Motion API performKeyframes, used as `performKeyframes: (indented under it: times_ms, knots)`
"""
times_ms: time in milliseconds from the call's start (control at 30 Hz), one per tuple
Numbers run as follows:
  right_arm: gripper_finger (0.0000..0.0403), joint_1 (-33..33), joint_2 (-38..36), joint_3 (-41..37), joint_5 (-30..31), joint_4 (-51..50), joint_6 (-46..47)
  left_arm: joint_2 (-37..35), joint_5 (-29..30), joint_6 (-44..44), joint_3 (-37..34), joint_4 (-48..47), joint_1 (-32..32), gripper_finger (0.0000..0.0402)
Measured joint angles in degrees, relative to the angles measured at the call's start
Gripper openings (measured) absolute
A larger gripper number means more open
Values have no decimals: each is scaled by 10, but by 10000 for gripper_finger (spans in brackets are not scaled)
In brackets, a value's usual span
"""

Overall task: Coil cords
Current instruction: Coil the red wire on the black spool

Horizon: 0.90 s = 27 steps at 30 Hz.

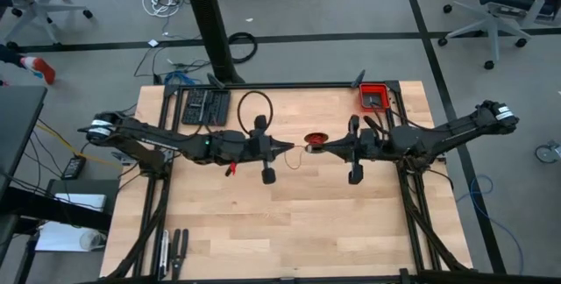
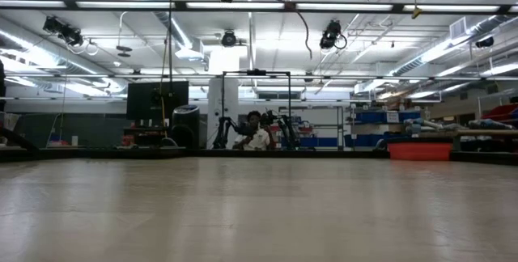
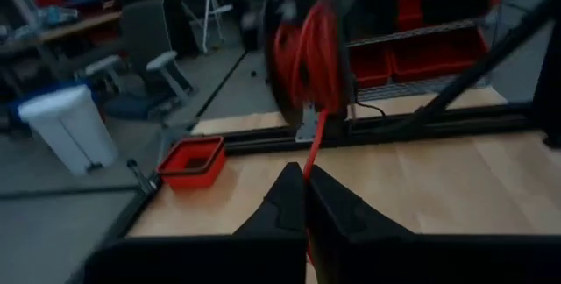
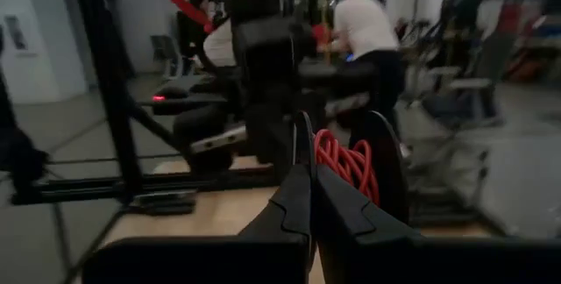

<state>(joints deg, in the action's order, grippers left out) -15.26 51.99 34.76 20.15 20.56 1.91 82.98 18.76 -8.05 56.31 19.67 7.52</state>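
Bin (image 1: 375, 97), red and rectangular, sits at the far right corner of the wooden surface (image 1: 289, 223) in the high view, something dark inside it. Both arms meet nose to nose at mid-surface: the left gripper (image 1: 290, 148) and right gripper (image 1: 316, 147) with jaws shut, the cord (image 1: 313, 138) a small red bundle just beyond the right jaws. A black cable loop (image 1: 254, 107) lies behind the left arm, beside a dark keyboard-like panel (image 1: 205, 106).

Low view: bare wood; a person sits far off.

Left wrist view: shut jaws pinch a red strand running up to the coil (image 3: 308, 52).

Right wrist view: shut jaws, red loops (image 4: 348, 163) right beside them; whether gripped, hard to tell.
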Motion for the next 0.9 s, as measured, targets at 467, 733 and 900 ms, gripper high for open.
performKeyframes:
  times_ms: [467, 733, 900]
  knots:
    - [1, 43, 62, 1, -135, -49, 150, 3, 1, -162, 0, 3, 18, 4]
    - [1, 49, 69, 1, -188, -44, 168, 16, 17, -217, 0, 65, 31, 17]
    - [1, 49, 71, 0, -202, -51, 171, 56, 31, -219, 1, 99, 31, 64]
